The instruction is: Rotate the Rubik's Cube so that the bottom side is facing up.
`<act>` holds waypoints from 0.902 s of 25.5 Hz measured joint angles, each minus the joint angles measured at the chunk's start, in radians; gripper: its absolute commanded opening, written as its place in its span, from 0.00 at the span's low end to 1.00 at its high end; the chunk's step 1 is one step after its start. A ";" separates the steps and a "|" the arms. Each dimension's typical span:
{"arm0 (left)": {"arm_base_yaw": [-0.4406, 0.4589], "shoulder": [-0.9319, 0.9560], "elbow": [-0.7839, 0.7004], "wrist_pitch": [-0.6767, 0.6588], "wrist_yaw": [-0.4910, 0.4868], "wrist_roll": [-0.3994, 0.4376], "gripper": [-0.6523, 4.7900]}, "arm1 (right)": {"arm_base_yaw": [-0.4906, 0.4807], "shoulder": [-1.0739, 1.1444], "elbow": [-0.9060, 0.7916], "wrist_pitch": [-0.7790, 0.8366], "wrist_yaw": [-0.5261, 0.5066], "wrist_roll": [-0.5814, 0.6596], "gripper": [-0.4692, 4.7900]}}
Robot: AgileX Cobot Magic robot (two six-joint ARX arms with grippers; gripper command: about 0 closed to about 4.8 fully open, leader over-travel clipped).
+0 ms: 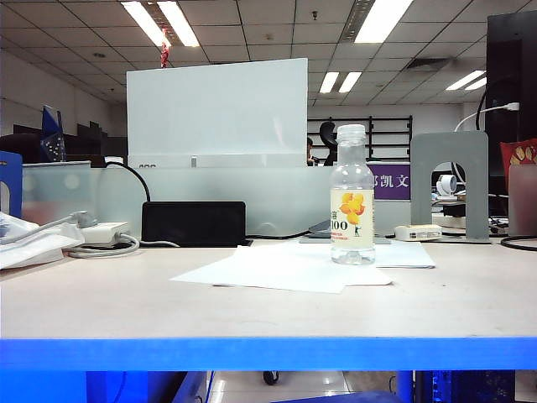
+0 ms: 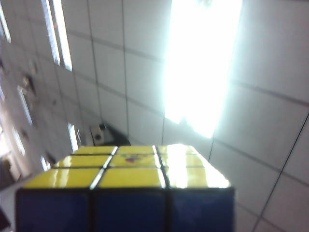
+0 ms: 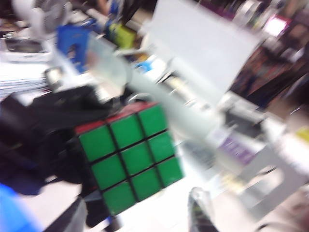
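So the black-framed 3x3 Rubik's Cube point(image 2: 125, 193) is up in the air, off the pale counter point(image 1: 126, 306). It only shows in the two wrist views. In the left wrist view it sits right in front of the lens, glossy yellow face on top and dark blue face toward the camera. Behind it there's just ceiling tiles and a glaring strip light. You can't see the left claw's fingers there at all.

The right wrist view is pretty blurry. It shows the same cube point(image 3: 130, 157) tilted, all-green face toward the lens and a strip of red along the upper edge. The left claw point(image 3: 67, 159) is the dark mass hugging the cube's far side, so it looks clenched on the cube, though the blur hides the exact contact. The right claw point(image 3: 140, 220) sits just below the cube with its two fingers point(image 3: 200, 210) spread wide. I don't see either one pressing on a face, so I'd call it released.

The exterior view is calm. A clear plastic bottle with a yellow flower label and white cap point(image 1: 352, 197) stands upright on some loose white paper sheets point(image 1: 277, 270). A flat black box point(image 1: 193, 222) sits further back, to the left of the bottle, and a frosted white panel point(image 1: 218, 105) stands behind it.
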 measured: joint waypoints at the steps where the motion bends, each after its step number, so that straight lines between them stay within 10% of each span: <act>1: -0.005 -0.002 0.000 0.000 0.010 0.000 0.56 | 0.000 -0.001 0.004 -0.016 -0.013 0.012 0.65; 23: -0.088 -0.006 -0.001 0.000 0.057 0.000 0.56 | 0.000 -0.058 0.008 -0.036 -0.157 0.125 0.85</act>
